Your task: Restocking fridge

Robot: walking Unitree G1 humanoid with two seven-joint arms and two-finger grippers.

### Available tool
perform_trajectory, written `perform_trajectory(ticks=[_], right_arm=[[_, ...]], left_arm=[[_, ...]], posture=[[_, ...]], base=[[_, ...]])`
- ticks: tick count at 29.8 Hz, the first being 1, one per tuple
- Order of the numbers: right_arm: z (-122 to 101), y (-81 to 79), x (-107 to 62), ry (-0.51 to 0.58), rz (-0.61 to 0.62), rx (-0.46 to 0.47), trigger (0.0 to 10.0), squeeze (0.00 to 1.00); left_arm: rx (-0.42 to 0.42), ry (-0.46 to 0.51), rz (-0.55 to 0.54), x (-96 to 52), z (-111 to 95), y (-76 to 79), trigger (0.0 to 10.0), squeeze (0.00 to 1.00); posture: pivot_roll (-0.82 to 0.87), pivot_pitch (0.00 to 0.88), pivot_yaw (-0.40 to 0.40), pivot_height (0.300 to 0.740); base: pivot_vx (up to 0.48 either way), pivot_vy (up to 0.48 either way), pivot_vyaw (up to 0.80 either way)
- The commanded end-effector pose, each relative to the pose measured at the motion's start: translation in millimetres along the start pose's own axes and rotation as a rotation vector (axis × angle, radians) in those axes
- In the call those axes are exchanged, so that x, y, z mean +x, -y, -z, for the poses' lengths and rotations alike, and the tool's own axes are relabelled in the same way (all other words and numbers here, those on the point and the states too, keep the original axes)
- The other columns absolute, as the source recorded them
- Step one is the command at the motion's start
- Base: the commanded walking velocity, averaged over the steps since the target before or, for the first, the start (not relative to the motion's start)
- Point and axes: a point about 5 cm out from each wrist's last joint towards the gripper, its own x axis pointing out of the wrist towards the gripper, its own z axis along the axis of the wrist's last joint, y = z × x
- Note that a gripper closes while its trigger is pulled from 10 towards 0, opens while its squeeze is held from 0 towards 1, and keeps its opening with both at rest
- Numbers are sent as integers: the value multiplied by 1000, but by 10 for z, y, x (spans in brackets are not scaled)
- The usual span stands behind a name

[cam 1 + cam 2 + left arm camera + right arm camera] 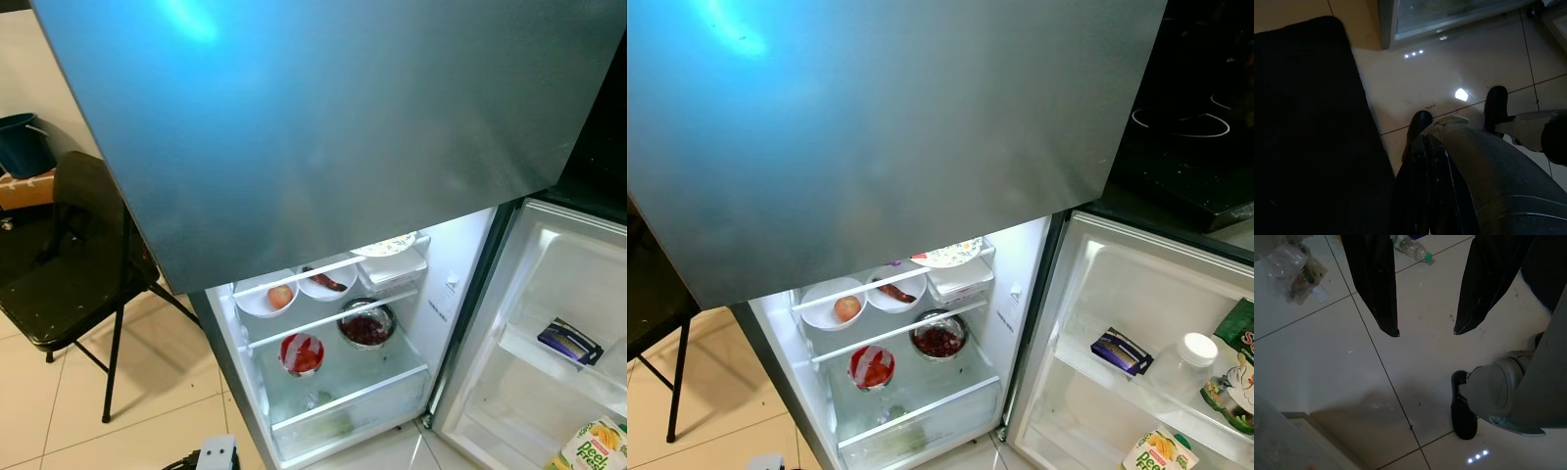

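Observation:
The fridge's grey upper door (323,117) is closed, while its lower compartment (333,343) stands open and lit. Its shelves hold a white bowl with an apple (279,295), a bowl with a sausage (326,283), a patterned plate (947,256), a metal bowl of red food (366,326) and a red cup (302,352). The open door's racks (1136,382) carry a dark blue packet (1121,351), a white-capped bottle (1185,358), a juice carton (1159,452) and a green packet (1236,367). My right gripper (1426,332) hangs open over the floor tiles. My left gripper (1425,161) hangs shut beside my leg.
A black folding chair (69,264) and a blue bucket (24,142) stand to the left of the fridge. A black cooktop (1185,117) lies at the right. On the floor are a plastic bottle (1413,248), a clear bag of items (1290,269) and a dark mat (1303,127).

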Motion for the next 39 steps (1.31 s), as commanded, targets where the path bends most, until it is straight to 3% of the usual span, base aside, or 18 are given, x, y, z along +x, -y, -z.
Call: perform_trajectory(ticks=[1,39], right_arm=[[-4,13,-2,6,1,14,10000,0],[-14,18,-1,5,-4,4,10000,0]], left_arm=[[-11,-8,6,12,21,45,10000,0],[-10,-12,10,20,27,75,10000,0]], posture=[[1,0,-27,732],[0,0,-33,732]], base=[[-307,0,0],[-352,0,0]])
